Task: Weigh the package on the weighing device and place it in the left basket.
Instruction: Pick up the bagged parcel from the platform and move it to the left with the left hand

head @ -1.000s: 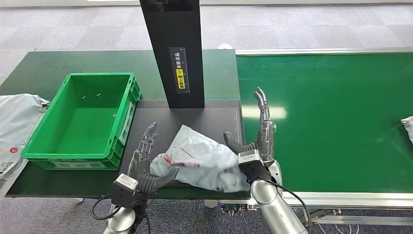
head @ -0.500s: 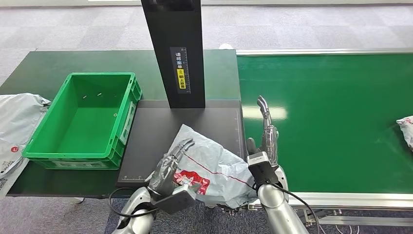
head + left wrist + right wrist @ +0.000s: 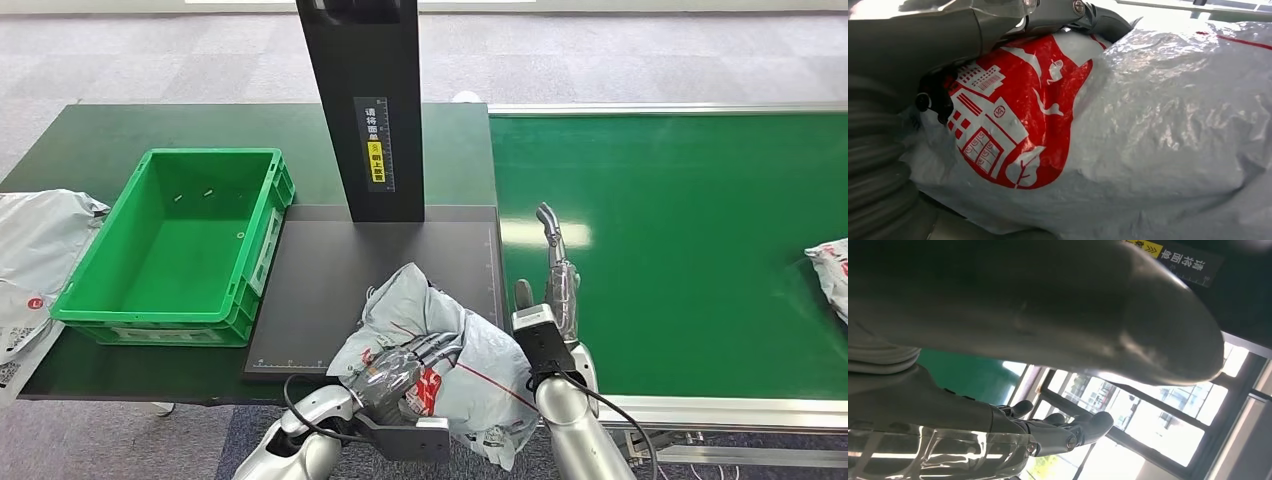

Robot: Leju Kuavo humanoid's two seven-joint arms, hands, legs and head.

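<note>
Left hand (image 3: 392, 368) grips the grey plastic package (image 3: 462, 352) from the near side, fingers curled over its crumpled top beside the red printed patch; the left wrist view shows that red print (image 3: 1013, 130) pressed close against the hand's grey cover. Right hand (image 3: 553, 290) stands upright just beside the package's right edge, fingers extended and apart, nothing between them; whether its palm actually touches the bag is hard to tell from the head view. In the right wrist view, the thick grey thumb (image 3: 1058, 310) blocks much of the frame, with darker fingers (image 3: 1068, 432) stretched out beyond it.

The package sits bunched up at the near right corner of the black weighing plate (image 3: 330, 280), spilling over the front edge of the tabletop (image 3: 120, 125). Behind the plate rises the device's black post (image 3: 365, 100) with its yellow label. The green basket (image 3: 90, 290) stands just left of the plate. Another grey bag (image 3: 35, 250) lies left of the basket, and one more (image 3: 830, 270) lies far right on the green conveyor (image 3: 680, 200).
</note>
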